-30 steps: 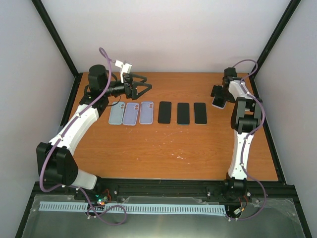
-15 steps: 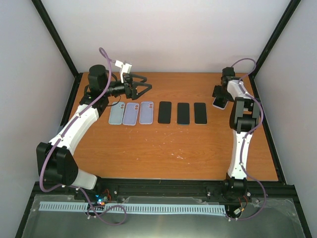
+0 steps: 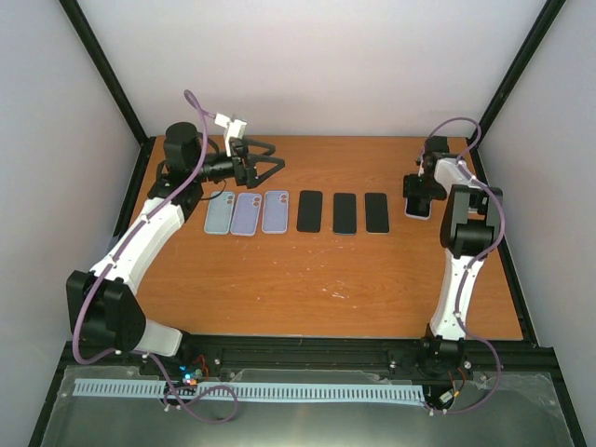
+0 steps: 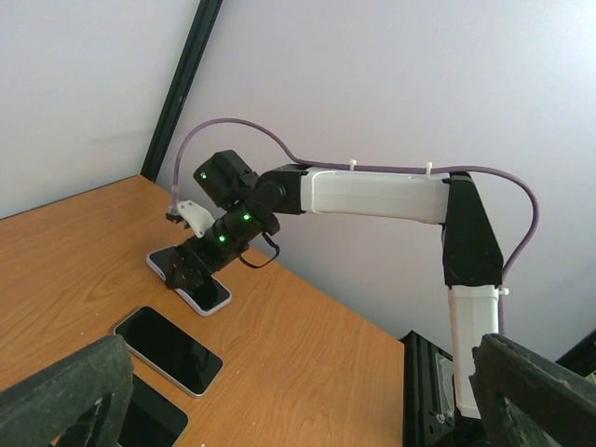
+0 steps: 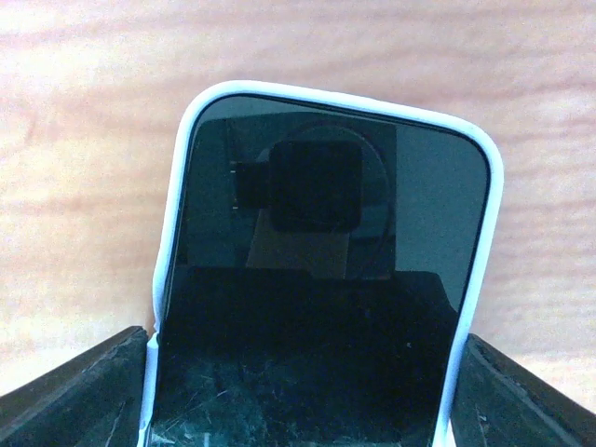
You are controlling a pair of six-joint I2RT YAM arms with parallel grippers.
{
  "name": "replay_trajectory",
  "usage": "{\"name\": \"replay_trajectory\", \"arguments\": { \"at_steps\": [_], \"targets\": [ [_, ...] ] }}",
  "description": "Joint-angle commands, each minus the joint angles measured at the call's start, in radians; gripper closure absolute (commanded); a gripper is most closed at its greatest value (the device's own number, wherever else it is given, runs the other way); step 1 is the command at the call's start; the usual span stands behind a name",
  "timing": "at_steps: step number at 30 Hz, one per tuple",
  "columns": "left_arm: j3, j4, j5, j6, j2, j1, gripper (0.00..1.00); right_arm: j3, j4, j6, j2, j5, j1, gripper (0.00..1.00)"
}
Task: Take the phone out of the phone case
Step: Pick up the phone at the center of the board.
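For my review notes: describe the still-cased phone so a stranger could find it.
On the wooden table, follow the row of pale cases and black phones to its right end. Beyond it, under the right gripper, lies the cased phone: the only dark screen with a pale rim.

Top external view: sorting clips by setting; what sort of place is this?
Likely a robot lab cell: black metal frame, plain white walls, orange-brown wooden table, white-and-black left arm and right arm bolted down.

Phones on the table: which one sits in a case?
The rightmost phone, white-rimmed, at the right gripper; the three black phones show no case.
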Motion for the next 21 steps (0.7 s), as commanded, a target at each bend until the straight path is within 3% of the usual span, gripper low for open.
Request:
{"name": "replay_trajectory", "arguments": {
  "at_steps": [1,12,21],
  "targets": [
    [-0.003,-0.014,-0.003,0.035,-0.032,0.009,0.0,-0.068,-0.029,-0.167,-0.11,-0.097,-0.019,0.36],
    [-0.016,-0.057,-0.02,0.084,-0.053,0.016,0.0,-0.273,0.007,-0.426,-0.321,-0.21,-0.022,0.43],
    [-0.051,-0.102,-0.022,0.107,-0.064,0.029,0.0,-0.491,0.018,-0.668,-0.587,-0.454,0.003,0.45]
  ]
}}
